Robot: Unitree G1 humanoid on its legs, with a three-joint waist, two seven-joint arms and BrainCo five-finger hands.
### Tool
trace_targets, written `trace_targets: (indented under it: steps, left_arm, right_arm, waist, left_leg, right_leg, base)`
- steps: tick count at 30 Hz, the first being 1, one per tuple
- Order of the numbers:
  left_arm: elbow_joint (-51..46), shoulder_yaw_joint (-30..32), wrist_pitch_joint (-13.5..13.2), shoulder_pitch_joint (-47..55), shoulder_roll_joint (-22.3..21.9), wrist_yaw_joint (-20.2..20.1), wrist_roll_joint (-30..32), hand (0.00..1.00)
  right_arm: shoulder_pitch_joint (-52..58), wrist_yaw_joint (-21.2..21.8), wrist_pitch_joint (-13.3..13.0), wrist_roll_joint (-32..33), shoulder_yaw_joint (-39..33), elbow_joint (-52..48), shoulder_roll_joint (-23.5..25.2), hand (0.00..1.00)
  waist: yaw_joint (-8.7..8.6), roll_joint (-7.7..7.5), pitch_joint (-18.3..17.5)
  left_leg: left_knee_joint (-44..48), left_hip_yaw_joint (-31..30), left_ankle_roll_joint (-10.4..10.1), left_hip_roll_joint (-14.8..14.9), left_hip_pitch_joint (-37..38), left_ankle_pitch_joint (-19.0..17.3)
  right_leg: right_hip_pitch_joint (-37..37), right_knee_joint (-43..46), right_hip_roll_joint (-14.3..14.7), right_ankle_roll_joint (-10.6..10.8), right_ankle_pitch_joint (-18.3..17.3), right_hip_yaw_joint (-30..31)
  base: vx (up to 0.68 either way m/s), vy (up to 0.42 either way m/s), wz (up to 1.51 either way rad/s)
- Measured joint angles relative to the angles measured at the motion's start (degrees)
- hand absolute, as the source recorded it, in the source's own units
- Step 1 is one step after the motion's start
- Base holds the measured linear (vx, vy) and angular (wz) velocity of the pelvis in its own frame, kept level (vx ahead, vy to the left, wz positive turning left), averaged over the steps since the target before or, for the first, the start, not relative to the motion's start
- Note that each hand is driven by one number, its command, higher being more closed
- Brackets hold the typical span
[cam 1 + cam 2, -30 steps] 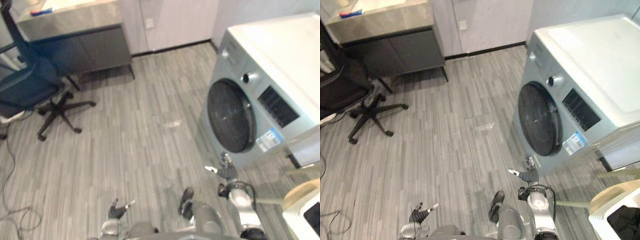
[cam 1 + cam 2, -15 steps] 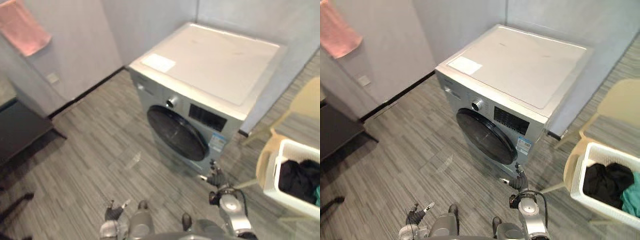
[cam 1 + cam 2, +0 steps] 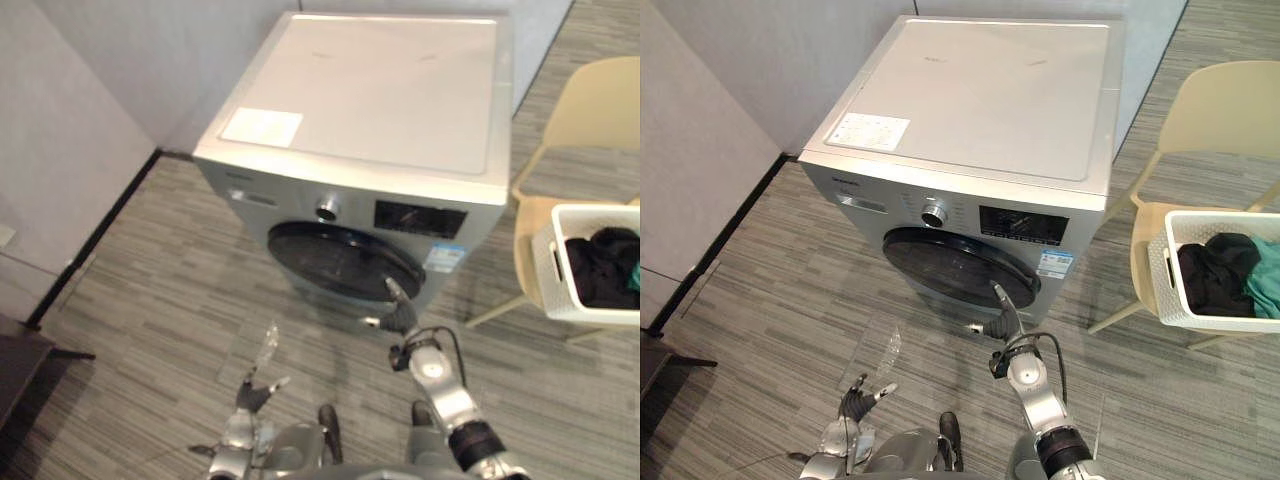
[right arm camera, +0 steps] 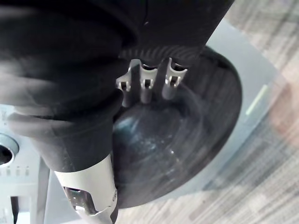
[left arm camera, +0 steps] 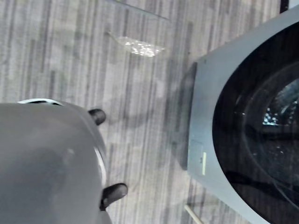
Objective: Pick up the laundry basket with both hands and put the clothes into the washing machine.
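Washing machine (image 3: 980,90), door closed, has a white label (image 3: 868,131) on top, print unreadable. Laundry basket (image 3: 1168,285) sits on a chair (image 3: 1230,110) at right. Left hand (image 3: 853,402) and right hand (image 3: 1002,318) are empty, fingers spread wide.

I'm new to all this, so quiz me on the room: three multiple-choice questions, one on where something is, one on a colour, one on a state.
1. The basket stands:
A on the floor
B on the chair
C on a shelf

2. The chair is:
A beige
B blue
C black

3. The washer door is:
A shut
B wide open
C missing

Answers:
1. B: the white basket rests on the seat, to the right of the washer.
2. A: its back and seat are pale beige.
3. A: the dark round door lies flush against the washer's front.
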Motion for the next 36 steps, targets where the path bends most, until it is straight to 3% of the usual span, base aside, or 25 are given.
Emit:
trace_targets:
  steps: [4, 12, 16, 23, 29, 36]
  left_arm:
    - [-0.12, -0.99, -0.11, 0.01, 0.0, 0.12, -0.14, 0.0]
    - [-0.31, -1.82, 0.21, 0.13, -0.61, 0.36, -0.74, 0.0]
    - [-0.28, -0.94, 0.77, 0.26, -0.73, 1.45, -1.21, 0.0]
    - [-0.58, -0.78, 1.1, 0.84, -0.73, 1.65, -1.23, 0.0]
    - [-4.5, -2.76, 0.62, -0.01, -0.71, 1.67, -2.82, 0.0]
    - [-5.33, -3.34, 0.63, -0.94, -0.58, 1.51, -3.51, 0.0]
  right_arm:
    - [-2.3, -2.83, 0.71, -1.88, -2.56, 0.89, -0.26, 0.0]
    - [-8.76, -9.7, 5.65, -4.96, -7.66, 4.27, -0.48, 0.0]
    - [-6.88, -11.17, 7.51, -6.22, -9.43, 0.1, 2.04, 0.0]
    - [-6.4, -12.98, 8.24, -6.22, -12.41, -1.3, 3.76, 0.0]
    - [-20.53, -17.41, 12.15, -6.14, -21.37, 6.24, 0.98, 0.0]
    - [-25.65, -18.52, 15.08, -6.11, -23.15, 9.47, -2.0, 0.0]
  waist:
    - [-0.09, 0.0, 0.0]
    - [0.82, 0.53, 1.39]
    - [1.17, 0.43, 1.9]
    - [1.45, -0.55, 2.58]
    - [2.32, -0.46, 4.5]
    - [2.75, -0.22, 6.91]
  left_leg:
    - [-3.04, -1.75, -0.02, -0.69, 1.02, 2.15]
    - [-6.81, -4.11, -0.77, -0.87, -2.66, 6.75]
    - [-9.5, -4.7, -1.13, -0.71, -3.46, 8.91]
    - [-10.53, -5.36, -1.77, -0.59, -3.61, 9.59]
    - [-10.47, -5.64, -1.11, -0.28, -4.47, 10.47]
    - [-10.35, -5.63, -1.11, -0.09, -4.85, 10.47]
  right_leg:
    - [0.79, -0.44, -0.83, 0.31, 0.29, -3.87]
    - [-2.24, -2.53, -0.93, -0.83, 2.85, -7.12]
    - [-3.0, -4.22, -0.73, -1.19, 4.22, -8.56]
    - [-2.55, -5.65, -0.86, -0.55, 4.76, -10.91]
    - [-2.5, -7.36, -0.58, -1.78, 6.85, -11.53]
    - [-2.72, -7.6, -0.32, -1.92, 7.03, -11.47]
  base:
    - [0.02, -0.019, 0.25]
    - [-0.09, -0.024, 0.16]
    - [-0.13, -0.019, 0.12]
    - [-0.05, -0.003, 0.04]
    - [0.03, 0.005, 0.01]
    - [0.0, -0.001, -0.01]
